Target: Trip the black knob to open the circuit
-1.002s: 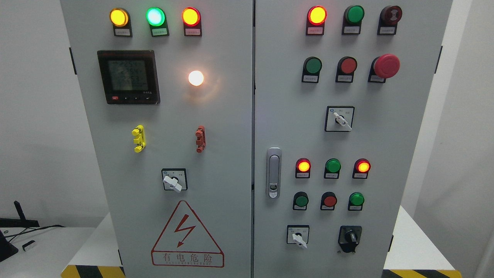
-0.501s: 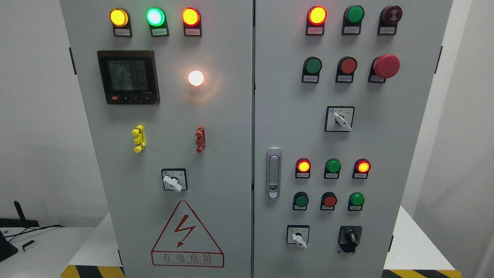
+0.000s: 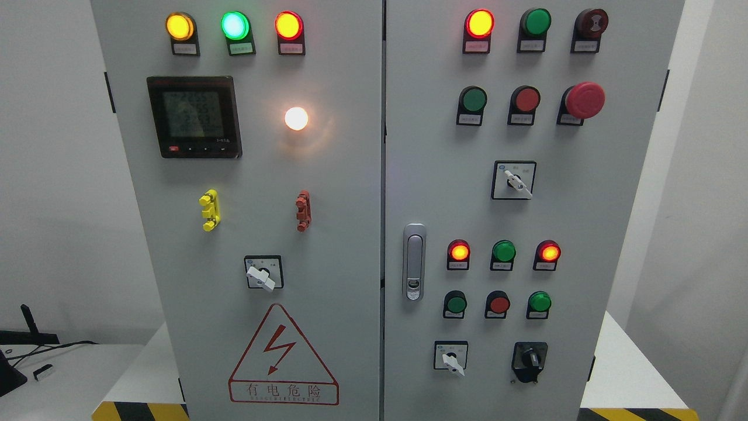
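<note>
Head view, item 1: grey two-door cabinet [image 3: 327, 175] is filling the frame, standing on a white base with hazard striping at its foot.

Item 2: black knob [image 3: 530, 356], the task's target, is sitting at the lower right corner of the right door, just right of a white-handled selector [image 3: 451, 358] and below a row of three push buttons. Its pointer is appearing to aim roughly upward, though the detail is small.

Item 3: red mushroom stop button [image 3: 584, 100] is projecting near the right door's upper right corner, well apart from the knob.

Item 4: door latch [image 3: 414, 261] is lying along the right door's left edge.

Item 5: hands. Neither robot hand is showing, so finger state cannot be told.

Handling note, as judgement: the approach is not yet begun. The right hand is looking the nearer choice; it should be coming in low and square to the door, pinching the knob's ridge only, and turning without brushing the neighbouring selector or the buttons above.
</note>
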